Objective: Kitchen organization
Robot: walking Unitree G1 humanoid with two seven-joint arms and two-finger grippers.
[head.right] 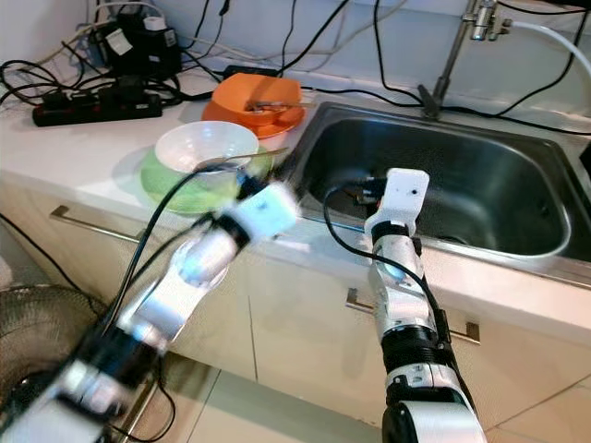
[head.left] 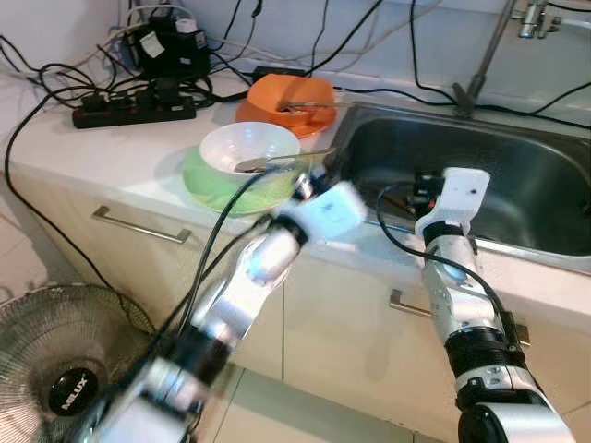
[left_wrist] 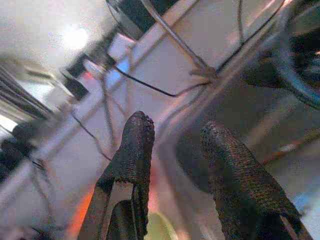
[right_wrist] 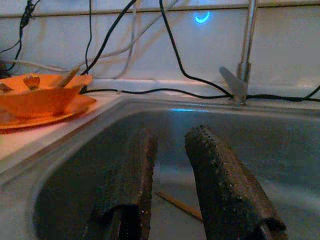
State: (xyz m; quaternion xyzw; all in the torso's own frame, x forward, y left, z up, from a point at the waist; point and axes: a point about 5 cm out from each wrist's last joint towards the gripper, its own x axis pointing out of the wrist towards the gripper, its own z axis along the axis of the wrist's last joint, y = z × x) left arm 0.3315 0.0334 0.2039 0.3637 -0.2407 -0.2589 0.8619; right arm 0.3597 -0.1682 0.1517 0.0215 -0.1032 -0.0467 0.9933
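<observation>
We found the right gripper (right_wrist: 172, 175) hanging over the front rim of the steel sink (head.left: 517, 185), its fingers a little apart and gripping nothing. Beneath them, on the sink floor, lay a thin stick (right_wrist: 177, 204), perhaps a chopstick, though the dim view left us unsure. At ten o'clock from that gripper sat the orange bowl (head.left: 288, 100) on its matching plate. The left gripper (left_wrist: 175, 150), blurred, had its fingers apart and empty, near the sink's nine o'clock edge. Just beyond it at ten o'clock stood the white bowl (head.left: 247, 146), a spoon (head.left: 277, 161) across it, sitting on the green plate (head.left: 208, 185).
</observation>
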